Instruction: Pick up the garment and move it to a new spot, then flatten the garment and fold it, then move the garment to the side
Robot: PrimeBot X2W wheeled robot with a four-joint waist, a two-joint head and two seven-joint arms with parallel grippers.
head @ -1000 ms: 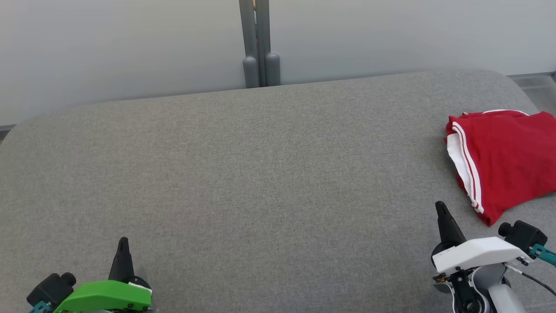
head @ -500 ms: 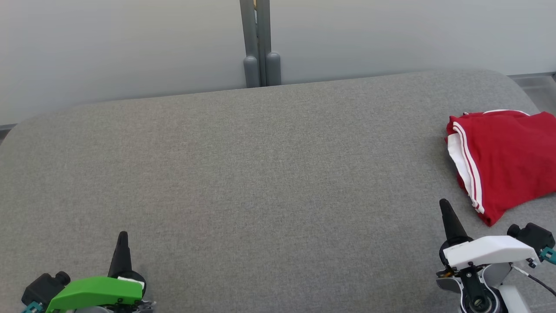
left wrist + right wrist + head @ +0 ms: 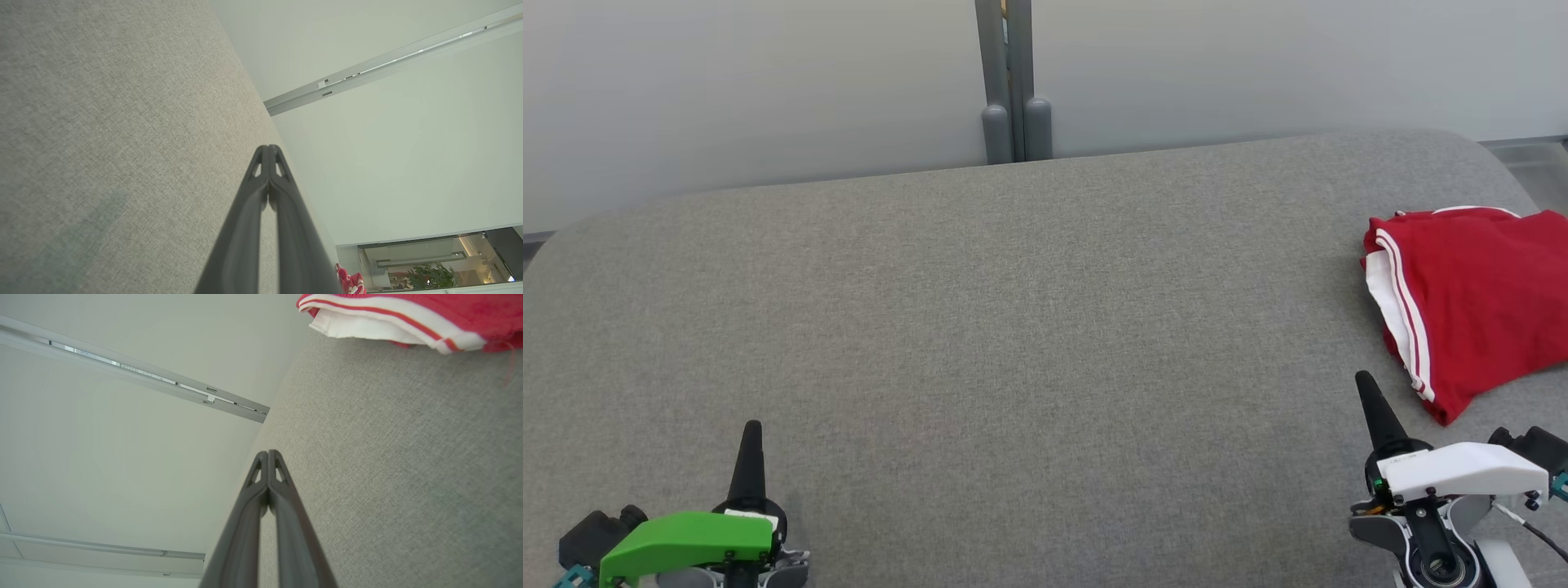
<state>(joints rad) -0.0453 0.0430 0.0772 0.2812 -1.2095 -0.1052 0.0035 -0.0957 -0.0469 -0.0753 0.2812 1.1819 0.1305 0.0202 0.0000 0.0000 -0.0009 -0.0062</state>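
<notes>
As the bottom of the frame is scanned, the left gripper (image 3: 752, 431) is found at lower left and the right gripper (image 3: 1364, 384) at lower right, each with fingers pressed together. The folded red garment (image 3: 1478, 302) is laid at the right edge of the grey cushion (image 3: 1013, 327), near the right gripper. A grey post (image 3: 1011, 82) is seen at top centre.

Grey fabric surface (image 3: 1013, 327); grey post (image 3: 991, 73) against pale wall (image 3: 727, 82).
</notes>
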